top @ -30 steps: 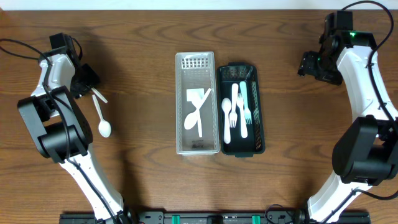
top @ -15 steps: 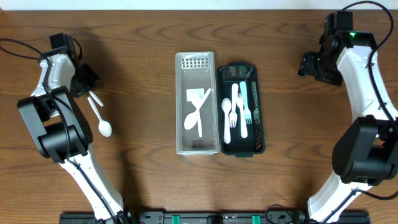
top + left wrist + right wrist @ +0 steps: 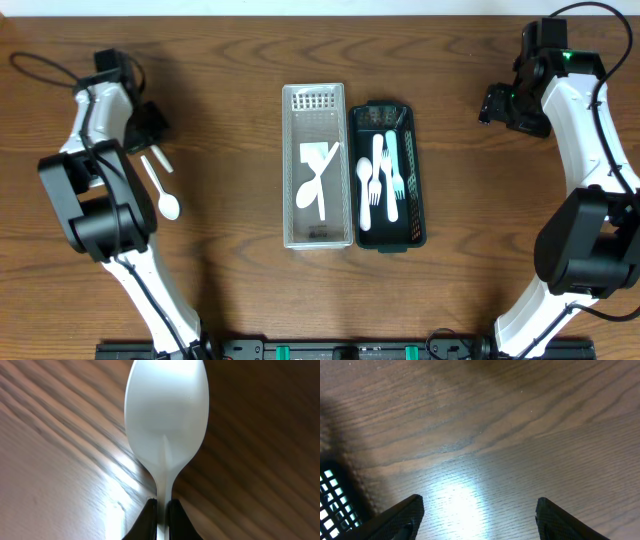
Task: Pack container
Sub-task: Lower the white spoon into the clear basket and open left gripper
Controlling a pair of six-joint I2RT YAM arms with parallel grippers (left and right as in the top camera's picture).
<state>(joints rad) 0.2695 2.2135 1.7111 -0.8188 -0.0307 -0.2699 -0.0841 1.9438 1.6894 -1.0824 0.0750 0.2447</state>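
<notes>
The left gripper is closed tight on the thin handle of a white plastic spoon at the table's left, well apart from the clear container. The right gripper hangs wide open and empty. On so narrow a pinch, the spoon could swivel or slip in transit.

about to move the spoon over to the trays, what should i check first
1. Grip: the left gripper has its fingers shut on the handle of the white plastic spoon. Ok.
2. Spoon lifted off the wooden table: cannot tell.
3. Path: bare table lies between the spoon and the clear plastic tray. Ok.
4. Room in the clear tray: white cutlery lies mid-tray, with bare floor near both ends. Ok.
5. Right gripper: open, holding nothing, beyond the black plastic tray, off the path. Ok.
</notes>
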